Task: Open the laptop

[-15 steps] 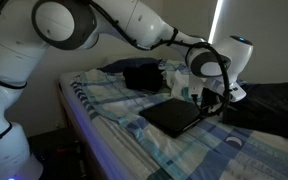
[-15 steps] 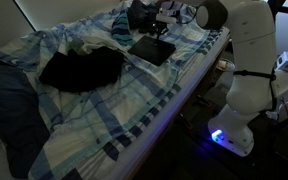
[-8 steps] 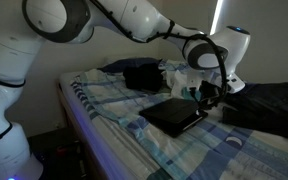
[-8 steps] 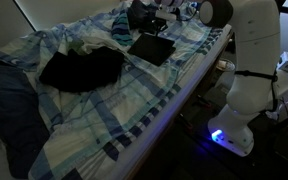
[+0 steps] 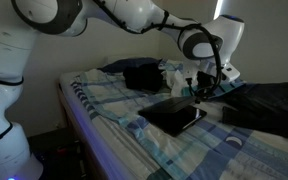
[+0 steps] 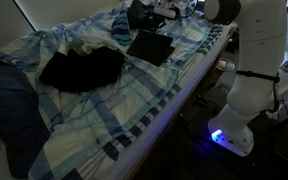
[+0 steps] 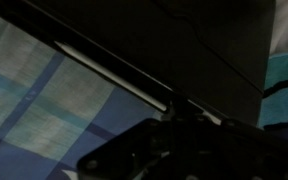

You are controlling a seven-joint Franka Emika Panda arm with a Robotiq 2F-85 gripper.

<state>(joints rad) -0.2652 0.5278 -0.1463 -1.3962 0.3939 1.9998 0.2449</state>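
Observation:
The laptop (image 5: 172, 116) is a thin black slab lying on the plaid bed; it shows in both exterior views (image 6: 150, 47). Its lid is tilted up a little at the edge nearest the gripper. The gripper (image 5: 198, 95) hangs at that raised edge, also seen from the foot of the bed (image 6: 166, 22). In the wrist view the dark lid (image 7: 184, 40) fills the top with a pale strip along its edge, and the gripper (image 7: 179, 140) is a dark shape right below it. Whether the fingers clamp the lid is too dark to tell.
A lumpy black cloth (image 5: 142, 76) lies just behind the laptop. Large dark rumpled fabric (image 6: 82, 68) lies mid-bed, and more dark cloth (image 5: 269, 105) sits beyond the gripper. The bed edge (image 6: 174, 100) drops to the floor beside the white robot base (image 6: 246, 100).
The arm and gripper have risen over the last second, and the laptop's lid edge at the gripper has lifted with them.

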